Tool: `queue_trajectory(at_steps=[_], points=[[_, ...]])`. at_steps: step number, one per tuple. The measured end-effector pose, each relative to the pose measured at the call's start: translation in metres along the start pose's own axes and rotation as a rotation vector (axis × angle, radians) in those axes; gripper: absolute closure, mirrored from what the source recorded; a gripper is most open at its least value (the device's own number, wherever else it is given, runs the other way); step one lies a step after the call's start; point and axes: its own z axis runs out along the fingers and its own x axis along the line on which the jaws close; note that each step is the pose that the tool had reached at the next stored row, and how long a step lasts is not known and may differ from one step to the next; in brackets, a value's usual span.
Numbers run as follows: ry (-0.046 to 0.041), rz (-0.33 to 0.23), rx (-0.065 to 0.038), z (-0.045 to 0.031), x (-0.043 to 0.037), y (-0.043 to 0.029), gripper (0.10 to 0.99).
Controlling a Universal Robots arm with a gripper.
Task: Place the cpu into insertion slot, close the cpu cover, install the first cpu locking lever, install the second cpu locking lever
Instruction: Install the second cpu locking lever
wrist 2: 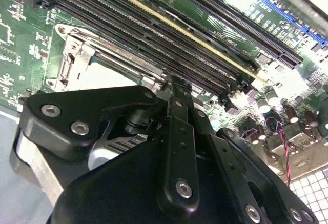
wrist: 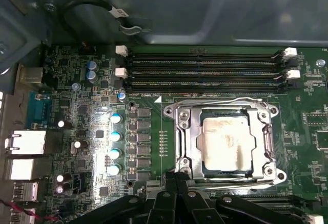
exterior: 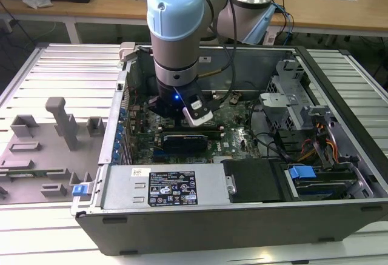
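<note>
In the exterior view, we see the arm reach down into the open computer case (exterior: 242, 216), with the claw (exterior: 182, 114) low over the green board. In the second wrist view, our claw (wrist 2: 171, 80) is pinched together with nothing in it, by the cpu cover (wrist 2: 97, 47). In the first wrist view, the cpu (wrist: 225, 141) lies flat in the insertion slot (wrist: 224, 170), and the cpu cover (wrist: 187, 137) is down around it.

I see my arm (exterior: 179, 40) reaching straight down into the open case (exterior: 242, 174), its wrist lit blue, with the motherboard (exterior: 233, 128) under it, a black card (exterior: 191, 137) just below the wrist camera (exterior: 198, 112), and grey fixtures (exterior: 54, 137) outside the case.
</note>
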Motion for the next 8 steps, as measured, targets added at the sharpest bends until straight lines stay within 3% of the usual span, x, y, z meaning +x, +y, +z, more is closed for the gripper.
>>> queue_trajectory(at_steps=[8], points=[[0.0000, 0.000, 0.005, 0.0035, 0.0029, -0.0004, 0.980]])
